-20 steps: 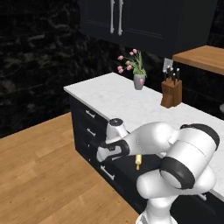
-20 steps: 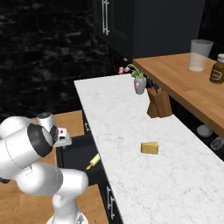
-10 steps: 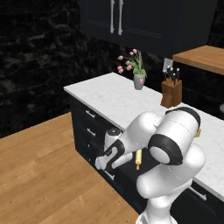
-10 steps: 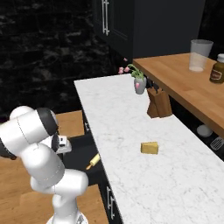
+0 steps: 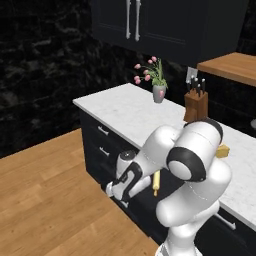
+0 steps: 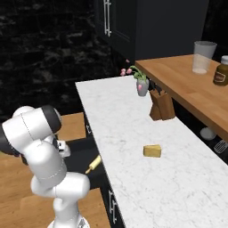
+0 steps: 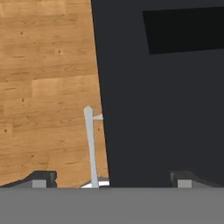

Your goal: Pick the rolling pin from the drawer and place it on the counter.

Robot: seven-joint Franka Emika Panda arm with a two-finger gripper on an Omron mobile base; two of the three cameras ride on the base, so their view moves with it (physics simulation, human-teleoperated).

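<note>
Left base view: the gripper [image 5: 116,192] hangs low in front of the open drawer [image 5: 145,200], under the white marble counter [image 5: 130,112]. The rolling pin [image 5: 156,182] lies tilted in the drawer, just beside the wrist.

Right base view: the rolling pin [image 6: 93,164] pokes out below the counter [image 6: 133,147] edge; a yellow wedge [image 6: 152,151] sits on the slab.

Hand view: jaws spread wide, holding nothing, straddling the drawer's front with its silver handle [image 7: 90,144].
</note>
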